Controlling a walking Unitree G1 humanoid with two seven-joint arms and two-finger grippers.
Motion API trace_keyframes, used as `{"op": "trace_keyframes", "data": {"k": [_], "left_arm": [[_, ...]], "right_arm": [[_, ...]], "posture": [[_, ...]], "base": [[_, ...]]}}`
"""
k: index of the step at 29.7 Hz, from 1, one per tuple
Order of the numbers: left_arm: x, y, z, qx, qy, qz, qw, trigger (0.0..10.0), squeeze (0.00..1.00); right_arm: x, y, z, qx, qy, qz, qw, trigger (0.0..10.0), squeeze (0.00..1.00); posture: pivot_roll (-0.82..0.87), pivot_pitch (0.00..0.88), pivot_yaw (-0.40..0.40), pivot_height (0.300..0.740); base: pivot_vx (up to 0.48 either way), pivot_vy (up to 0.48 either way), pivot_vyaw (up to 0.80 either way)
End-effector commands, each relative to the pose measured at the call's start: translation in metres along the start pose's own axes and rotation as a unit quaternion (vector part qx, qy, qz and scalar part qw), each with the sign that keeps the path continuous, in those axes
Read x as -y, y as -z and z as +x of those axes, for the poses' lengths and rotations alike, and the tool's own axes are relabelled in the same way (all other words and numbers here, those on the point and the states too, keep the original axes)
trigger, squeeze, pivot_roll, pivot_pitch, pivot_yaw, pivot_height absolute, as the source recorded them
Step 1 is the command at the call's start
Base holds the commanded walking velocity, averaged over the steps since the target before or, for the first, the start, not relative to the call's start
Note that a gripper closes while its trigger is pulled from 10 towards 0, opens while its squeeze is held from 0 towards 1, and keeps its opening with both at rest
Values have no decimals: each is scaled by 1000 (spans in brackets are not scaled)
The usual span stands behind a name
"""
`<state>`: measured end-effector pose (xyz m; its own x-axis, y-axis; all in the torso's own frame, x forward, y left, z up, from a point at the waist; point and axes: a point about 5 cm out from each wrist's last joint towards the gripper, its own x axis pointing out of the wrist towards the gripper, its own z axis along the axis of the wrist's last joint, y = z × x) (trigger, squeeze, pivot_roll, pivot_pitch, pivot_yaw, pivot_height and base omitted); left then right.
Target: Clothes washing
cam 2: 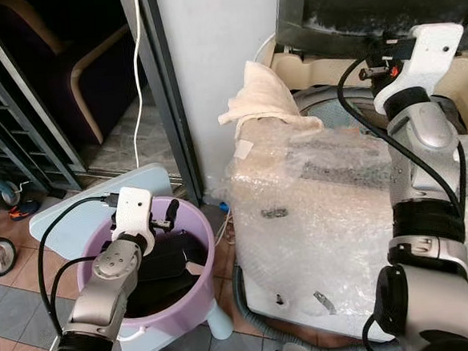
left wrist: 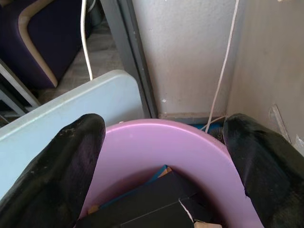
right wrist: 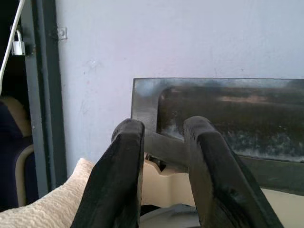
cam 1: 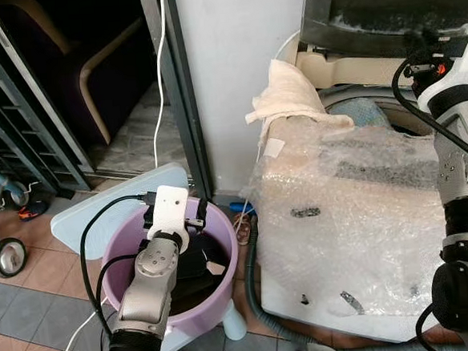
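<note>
Bubble wrap (cam 1: 365,214) cloaks the washing machine (cam 2: 325,105), no lettering legible; my left claw (left wrist: 161,156) gapes wide over the purple basin (cam 1: 223,248), my right claw (right wrist: 164,156) narrowed near the lid (right wrist: 228,118).

Home laundry corner: washing machine (cam 1: 357,215), tiled floor (cam 1: 34,310), tricycle (cam 1: 0,216).

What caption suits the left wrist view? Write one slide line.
Left tool, open, poised over purple basin holding black cardboard.
</note>
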<state>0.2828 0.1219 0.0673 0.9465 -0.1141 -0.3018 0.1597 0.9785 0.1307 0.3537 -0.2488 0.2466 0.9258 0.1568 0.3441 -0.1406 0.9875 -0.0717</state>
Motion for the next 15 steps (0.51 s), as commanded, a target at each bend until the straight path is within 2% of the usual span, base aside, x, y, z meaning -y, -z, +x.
{"op": "trace_keyframes", "data": {"k": [1,2,6,7,8,9,10,11,13,14,15], "left_arm": [[-3,-2,-1,3,-5,0,1000,10000,0],[-3,-2,-1,3,-5,0,1000,10000,0],[0,-1,-4,1,0,2,1000,10000,0],[0,0,-5,-1,1,2,1000,10000,0],[0,0,-5,-1,1,2,1000,10000,0],[0,1,-6,-2,2,2,1000,10000,0],[0,1,-6,-4,3,2,1000,10000,0],[0,1,-7,-5,4,3,1000,10000,0],[0,1,-8,-5,7,7,1000,10000,0],[0,1,-9,-5,7,8,1000,10000,0],[0,1,-9,-5,7,8,1000,10000,0]], "right_arm": [[-13,1,1,-7,-36,-6,999,10000,1000],[-13,1,1,-7,-36,-6,999,10000,1000],[-35,15,2,-35,-64,17,997,10000,1000],[-47,29,2,-73,-83,8,994,10000,1000],[-47,29,2,-73,-83,8,994,10000,1000],[-55,37,2,-93,-96,3,991,10000,1000],[-75,55,6,-126,-107,-5,986,10000,1000],[-81,59,7,-135,-109,-5,985,10000,1000],[-110,71,19,-155,-104,23,982,10000,1000],[-117,73,23,-161,-102,30,981,10000,1000],[-117,73,23,-161,-102,30,981,10000,1000]], "posture": [[-82,0,37,740],[-82,0,37,740],[-72,0,39,740],[-65,0,40,740],[-65,0,40,740],[-64,0,41,740],[-56,0,44,740],[-53,0,45,740],[-26,0,38,740],[-21,0,36,740],[-21,0,36,740]], "base": [[0,0,0],[0,0,0],[0,0,0],[0,0,0],[0,0,0],[0,0,0],[0,0,0],[0,0,0],[0,0,0],[0,0,0],[0,0,0]]}}
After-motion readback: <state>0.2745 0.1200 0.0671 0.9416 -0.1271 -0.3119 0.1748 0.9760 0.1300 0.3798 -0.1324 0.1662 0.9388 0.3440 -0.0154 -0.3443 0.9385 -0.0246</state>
